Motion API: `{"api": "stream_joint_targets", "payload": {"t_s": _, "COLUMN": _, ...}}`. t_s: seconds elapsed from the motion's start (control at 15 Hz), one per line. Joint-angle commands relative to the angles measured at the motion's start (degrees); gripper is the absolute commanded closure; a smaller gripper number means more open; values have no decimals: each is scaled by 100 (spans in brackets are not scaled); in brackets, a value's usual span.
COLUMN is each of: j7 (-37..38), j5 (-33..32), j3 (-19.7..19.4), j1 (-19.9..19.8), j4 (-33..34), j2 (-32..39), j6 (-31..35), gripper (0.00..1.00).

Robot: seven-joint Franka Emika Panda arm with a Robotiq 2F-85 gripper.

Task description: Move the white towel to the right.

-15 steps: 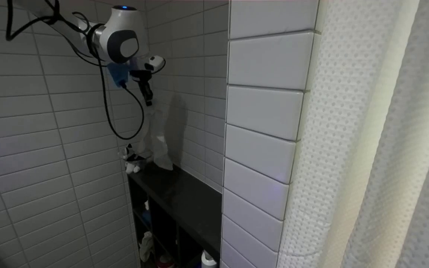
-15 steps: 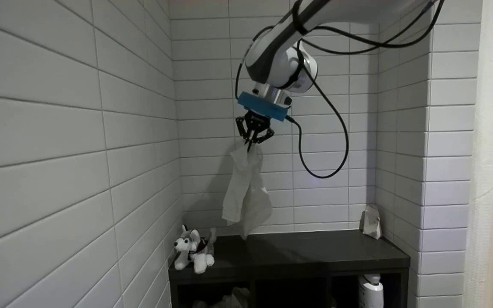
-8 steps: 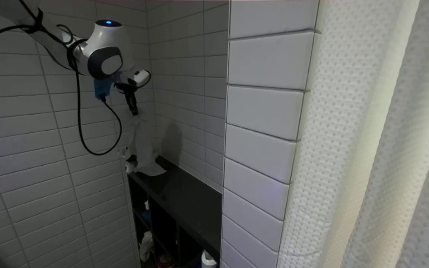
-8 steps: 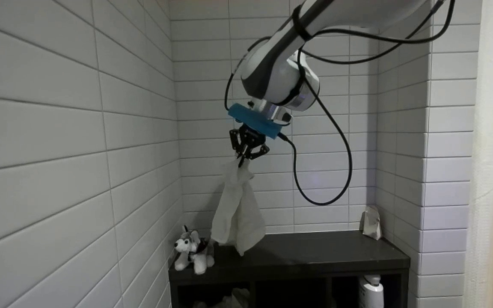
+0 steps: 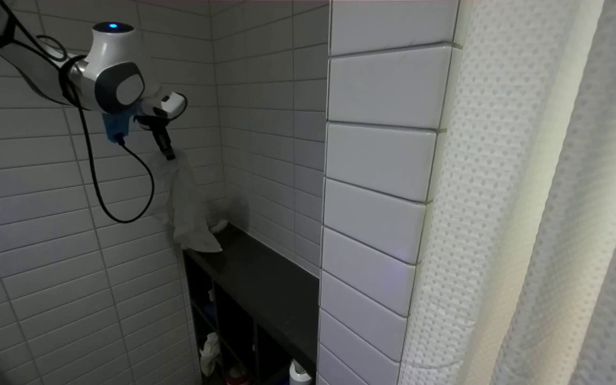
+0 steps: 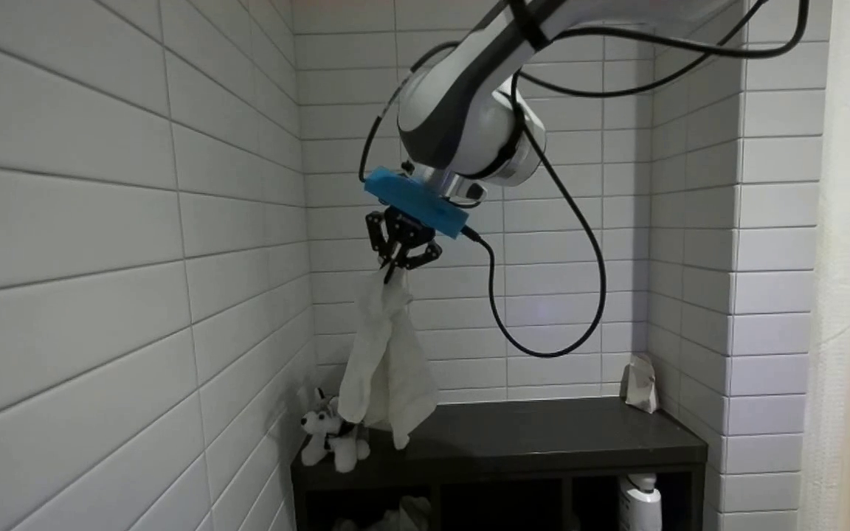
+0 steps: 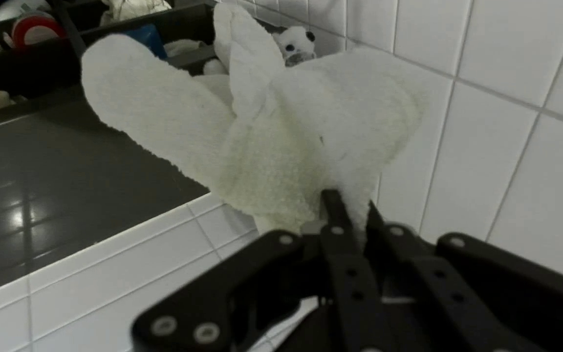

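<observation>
The white towel [image 6: 388, 361] hangs from my gripper [image 6: 389, 273] over the left end of the black shelf top [image 6: 558, 435]. It also hangs there in an exterior view [image 5: 187, 219], and whether its lower edge touches the shelf is hard to tell. In the wrist view, the towel [image 7: 271, 146] fans out beyond the fingers, with a pinched part between the fingertips of the gripper [image 7: 352, 210]. The gripper [image 5: 170, 156] is shut on the towel's upper end. The towel's gripped part is partly hidden by the fingers.
A husky plush toy [image 6: 333, 435] sits on the shelf's left end, partly behind the towel; it also shows in the wrist view [image 7: 297, 44]. A white packet [image 6: 641, 383] stands at the shelf's right end. A white bottle [image 6: 640, 505] is in a lower compartment. Tiled walls [image 6: 240, 258] enclose the shelf.
The gripper and the towel have moved left in both exterior views, and lower than one second ago. The towel now overlaps the plush toy, covering most of it in an exterior view.
</observation>
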Motion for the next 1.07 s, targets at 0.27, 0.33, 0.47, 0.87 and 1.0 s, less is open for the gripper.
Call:
{"api": "stream_joint_targets", "payload": {"t_s": 0.27, "j7": 291, "j5": -865, "j3": 240, "j1": -11, "j4": 264, "j2": -209, "j6": -124, "gripper": 92}}
{"api": "stream_joint_targets", "payload": {"t_s": 0.33, "j7": 289, "j5": -899, "j3": 261, "j1": -7, "j4": 344, "j2": -212, "j6": -187, "gripper": 92}}
{"api": "stream_joint_targets", "payload": {"t_s": 0.47, "j7": 286, "j5": -910, "j3": 277, "j1": -3, "j4": 408, "j2": -211, "j6": -230, "gripper": 92}}
{"api": "stream_joint_targets", "payload": {"t_s": 0.87, "j7": 283, "j5": -911, "j3": 276, "j1": -4, "j4": 409, "j2": -208, "j6": -237, "gripper": 92}}
{"api": "stream_joint_targets", "payload": {"t_s": 1.0, "j7": 283, "j5": -911, "j3": 276, "j1": -4, "j4": 409, "j2": -208, "j6": -238, "gripper": 92}}
